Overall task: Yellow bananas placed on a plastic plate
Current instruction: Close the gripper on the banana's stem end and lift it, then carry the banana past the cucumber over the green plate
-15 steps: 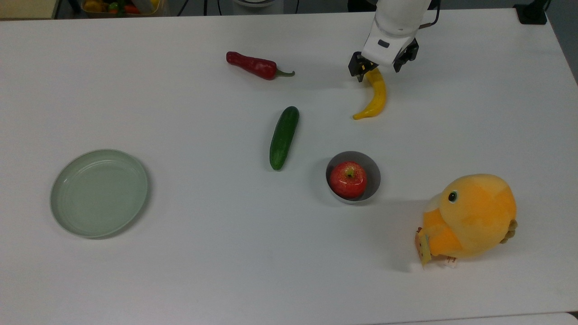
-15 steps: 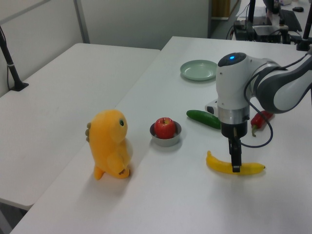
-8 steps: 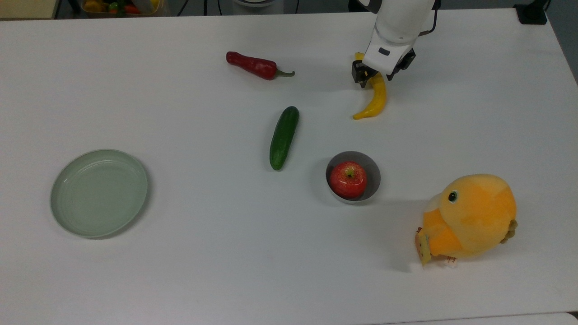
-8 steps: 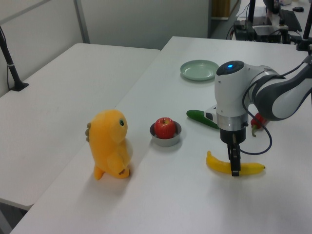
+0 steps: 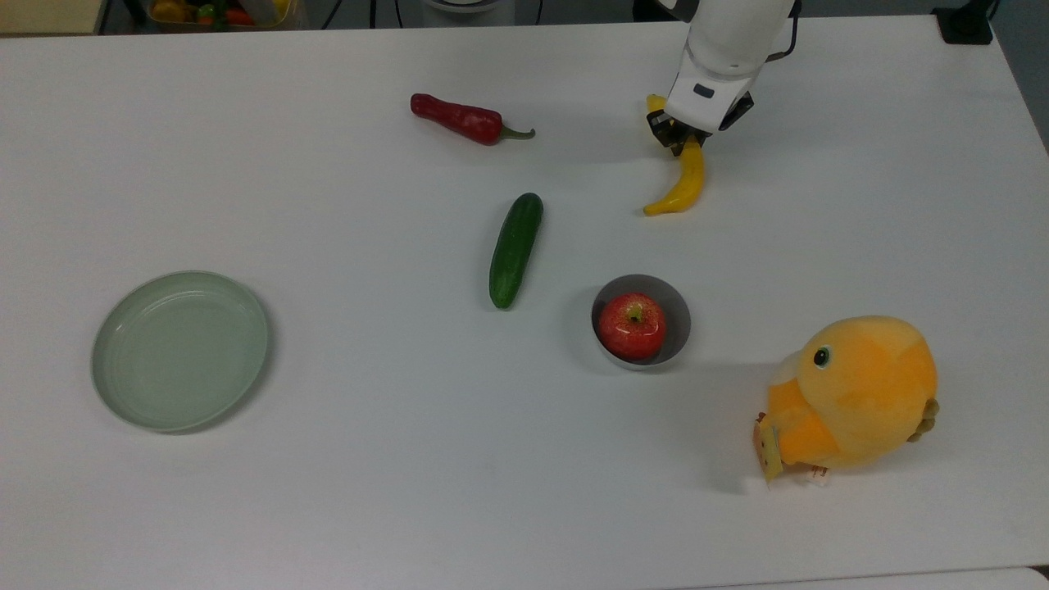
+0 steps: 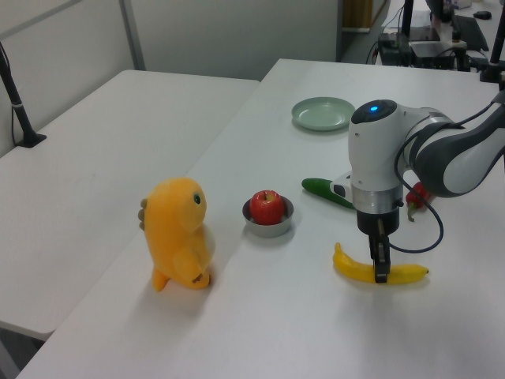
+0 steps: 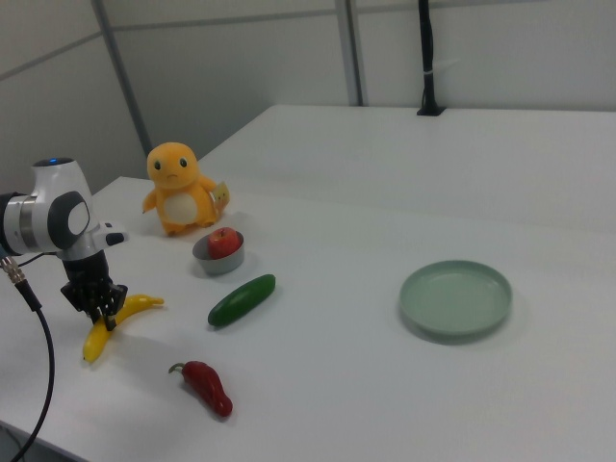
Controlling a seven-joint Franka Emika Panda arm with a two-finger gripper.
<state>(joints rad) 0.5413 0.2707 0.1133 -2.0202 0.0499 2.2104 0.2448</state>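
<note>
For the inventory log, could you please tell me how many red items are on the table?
2. A red pepper lies near the table's far edge in the top view, to the top view's left of the gripper. A red apple sits in the grey bowl.

Nothing here can be read. The only printed item is a small yellow tag [image 5: 768, 449] hanging at the foot of the orange plush toy [image 5: 856, 392], which stands near the table's [image 5: 410, 492] edge at the top view's lower right, and its markings are too small to make out.
</note>
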